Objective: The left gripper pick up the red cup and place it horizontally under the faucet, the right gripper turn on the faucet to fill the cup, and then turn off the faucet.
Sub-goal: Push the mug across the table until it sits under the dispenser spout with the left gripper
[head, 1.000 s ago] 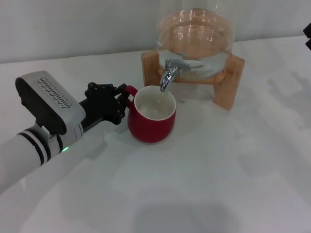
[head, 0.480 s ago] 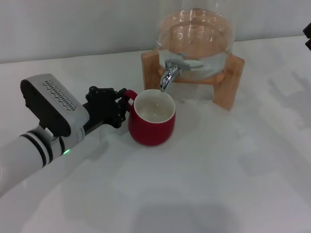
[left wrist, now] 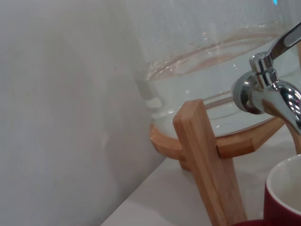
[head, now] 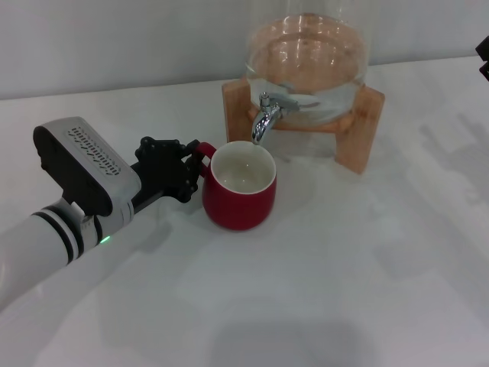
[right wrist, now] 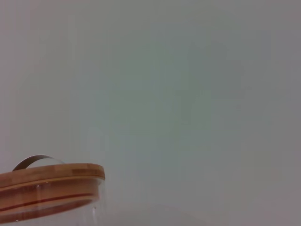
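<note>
Upright on the white table (head: 321,290), the red cup (head: 238,196) is seen just under the spout of the faucet (head: 266,116); its white inside looks dry, with only small glints of light on the bottom. Behind it, a glass jar (head: 309,57) is held in a wooden stand (head: 359,130), and clear water fills the lower part of the jar. A wooden lid with a metal handle (right wrist: 49,176) is shown on the jar in the right wrist view.

The cup is squat, rounded and glossy, with a small loop handle turned towards the robot's left. The faucet is shiny chrome, with a lever on top and a curved spout pointing down.

The left gripper (head: 189,167), a black claw of jointed links on a grey boxy wrist, is stretched low over the table from the left on a white arm with black rings, and its fingers are closed around the cup's handle. The right gripper (head: 484,60) is only glimpsed as a dark shape at the far right edge of the head view, high and well apart from the faucet; whether its fingers are apart or together cannot be told
</note>
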Controlling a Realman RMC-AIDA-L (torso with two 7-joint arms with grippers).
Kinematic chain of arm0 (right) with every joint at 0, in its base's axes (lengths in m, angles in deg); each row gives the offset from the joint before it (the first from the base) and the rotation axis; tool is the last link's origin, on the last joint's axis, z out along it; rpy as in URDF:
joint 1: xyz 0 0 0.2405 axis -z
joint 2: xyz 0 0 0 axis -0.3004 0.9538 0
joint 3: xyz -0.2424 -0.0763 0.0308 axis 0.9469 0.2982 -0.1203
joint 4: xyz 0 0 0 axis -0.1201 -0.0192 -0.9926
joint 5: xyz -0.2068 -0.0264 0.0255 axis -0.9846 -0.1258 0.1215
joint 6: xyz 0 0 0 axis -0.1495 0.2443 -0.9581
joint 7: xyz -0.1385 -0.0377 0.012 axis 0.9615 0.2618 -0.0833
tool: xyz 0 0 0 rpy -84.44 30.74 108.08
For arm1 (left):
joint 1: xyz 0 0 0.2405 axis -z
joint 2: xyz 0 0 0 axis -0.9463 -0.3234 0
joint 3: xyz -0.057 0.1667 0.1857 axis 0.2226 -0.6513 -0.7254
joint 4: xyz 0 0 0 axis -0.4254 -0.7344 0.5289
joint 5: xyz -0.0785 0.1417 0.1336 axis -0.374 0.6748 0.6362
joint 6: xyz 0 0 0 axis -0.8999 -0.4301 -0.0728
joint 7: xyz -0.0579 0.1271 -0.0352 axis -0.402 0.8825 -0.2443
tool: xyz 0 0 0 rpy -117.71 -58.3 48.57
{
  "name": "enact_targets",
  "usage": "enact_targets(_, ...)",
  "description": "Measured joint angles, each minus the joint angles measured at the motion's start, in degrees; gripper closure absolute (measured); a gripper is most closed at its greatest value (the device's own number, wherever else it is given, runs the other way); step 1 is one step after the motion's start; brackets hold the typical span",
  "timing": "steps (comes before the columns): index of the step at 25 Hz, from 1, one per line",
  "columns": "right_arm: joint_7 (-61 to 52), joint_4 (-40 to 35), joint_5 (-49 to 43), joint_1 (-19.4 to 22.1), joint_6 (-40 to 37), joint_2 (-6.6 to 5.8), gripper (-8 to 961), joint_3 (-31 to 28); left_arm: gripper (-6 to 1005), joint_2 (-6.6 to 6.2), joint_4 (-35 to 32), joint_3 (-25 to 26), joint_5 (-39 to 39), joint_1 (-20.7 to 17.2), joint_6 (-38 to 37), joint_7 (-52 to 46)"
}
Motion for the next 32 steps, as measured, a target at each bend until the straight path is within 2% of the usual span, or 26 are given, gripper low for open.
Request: enact_targets(32,0.0,-0.6,0.0,-0.6,0.5,0.00,119,0.1,795,-0.05,0.0,-0.1,0.3,0.3,0.5,0.0)
